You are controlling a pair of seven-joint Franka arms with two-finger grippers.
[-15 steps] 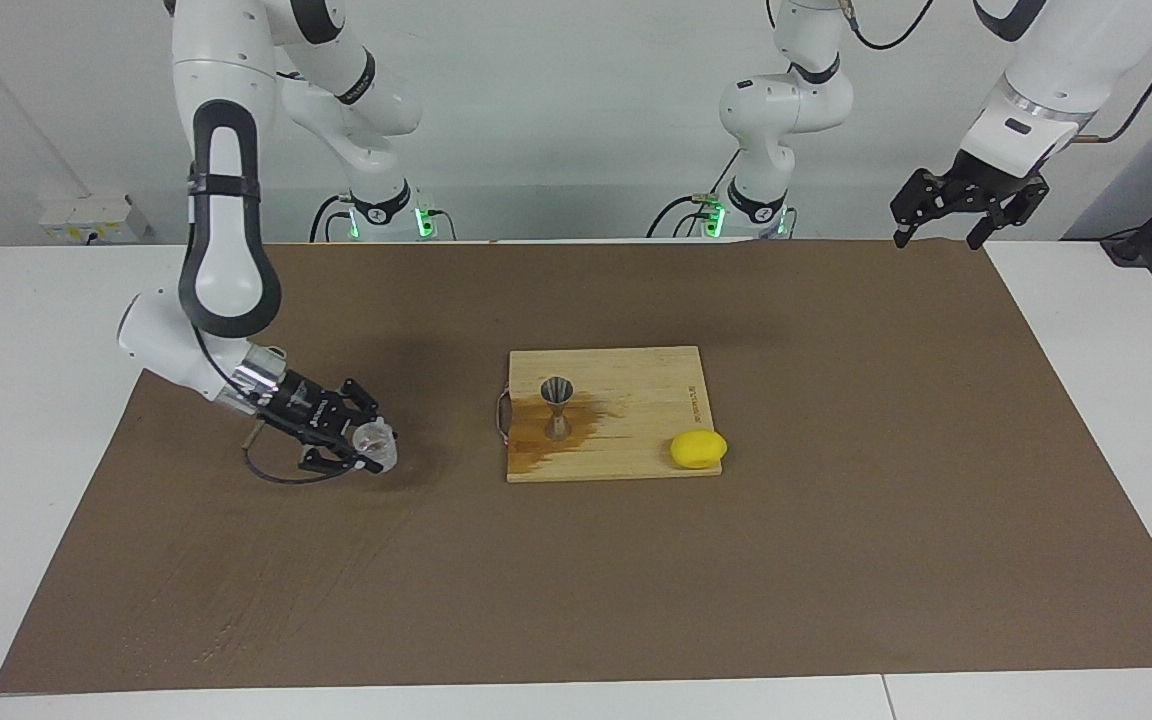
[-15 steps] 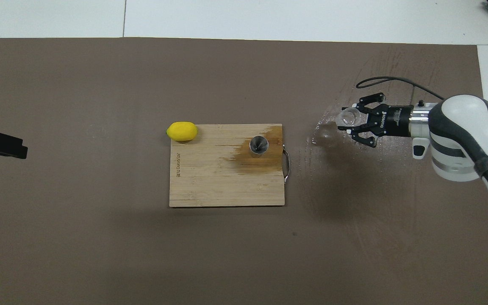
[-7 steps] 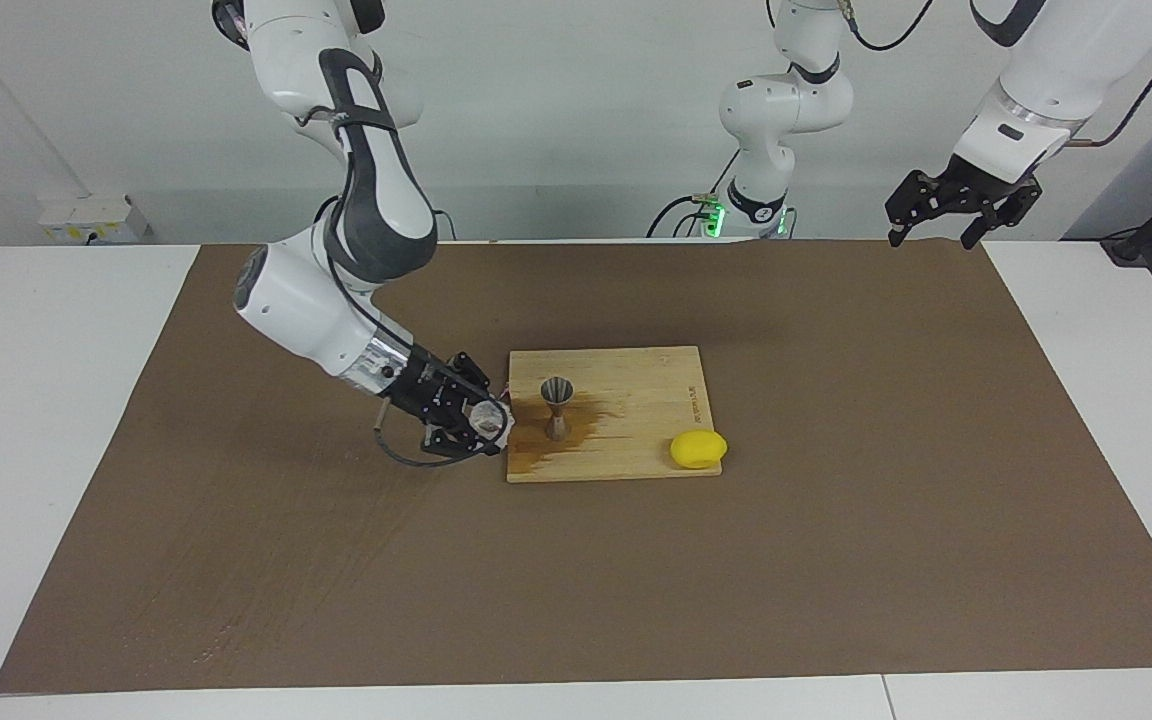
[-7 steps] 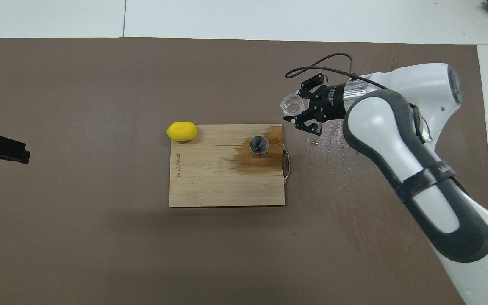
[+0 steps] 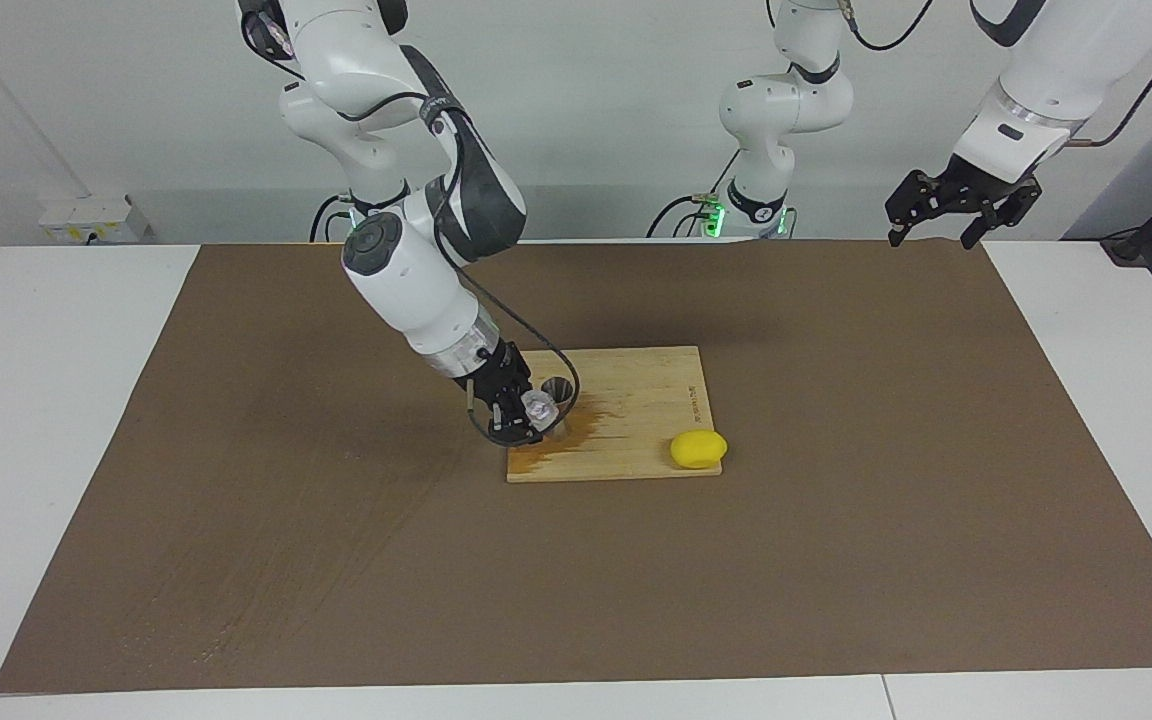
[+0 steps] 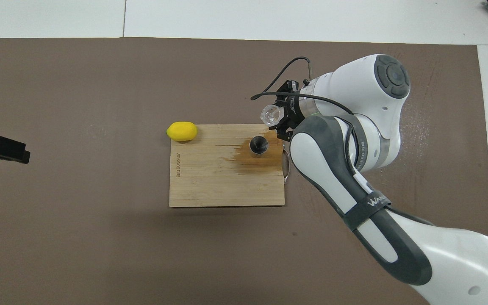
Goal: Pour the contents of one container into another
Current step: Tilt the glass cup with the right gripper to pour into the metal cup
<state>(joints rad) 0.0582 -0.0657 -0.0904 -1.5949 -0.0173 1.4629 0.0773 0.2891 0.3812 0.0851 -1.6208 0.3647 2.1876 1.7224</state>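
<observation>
Fingers of the right gripper [image 5: 526,415] are clenched on the glass cup [image 5: 538,405], centre frame in the facing view, tipped on its side just beside the jigger [image 5: 560,392] and over the wet-stained corner of the cutting board [image 5: 636,440]; overhead shows the cup mouth [image 6: 271,114] just above the board's top edge, jigger [image 6: 259,145] below it in frame. Left gripper [image 5: 956,205] hangs spread and empty at upper right of the facing view, waiting. Handling guess: cup is rigid, light, smooth and probably slippery if wet, brittle if dropped, so a side grip round the wall, as now, looks right. Jigger is stiff steel but narrow-waisted and top-heavy, easy to knock over, so avoid bumping its rim. Lemon [image 5: 698,449] sits at the board's corner, clear of the work
</observation>
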